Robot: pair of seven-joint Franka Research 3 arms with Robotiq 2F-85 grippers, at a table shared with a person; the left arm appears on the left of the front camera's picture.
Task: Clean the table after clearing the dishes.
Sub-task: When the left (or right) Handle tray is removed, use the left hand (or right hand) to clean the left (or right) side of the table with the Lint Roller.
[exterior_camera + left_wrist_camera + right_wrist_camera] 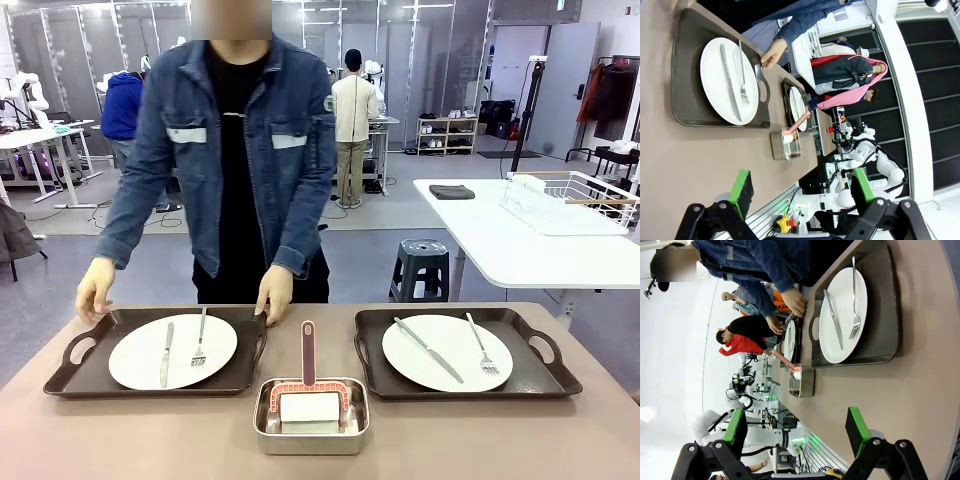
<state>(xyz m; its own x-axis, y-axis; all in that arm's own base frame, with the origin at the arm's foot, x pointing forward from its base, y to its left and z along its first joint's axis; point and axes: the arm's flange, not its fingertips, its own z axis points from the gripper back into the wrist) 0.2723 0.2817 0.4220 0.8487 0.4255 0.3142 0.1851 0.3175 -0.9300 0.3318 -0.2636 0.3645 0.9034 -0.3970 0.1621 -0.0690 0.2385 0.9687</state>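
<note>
Pan (pixel 311 425) with brush (pixel 308 385) at desk (pixel 150 440) near edge, untouched. Left tray (pixel 60 385) and right tray (pixel 560 385) along far edge, a plate (pixel 172 351) plus cutlery on each; person's hands (pixel 95 290) on left tray's far rim. Nothing cleared, no wiping yet. Left pincer (pixel 802 189) and right pincer (pixel 796 431) wide open, empty.

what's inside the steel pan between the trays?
A cleaning tool: white block in a reddish frame, its pink handle sticking out past the far rim of the steel pan. The pan floor under it is covered.
</note>
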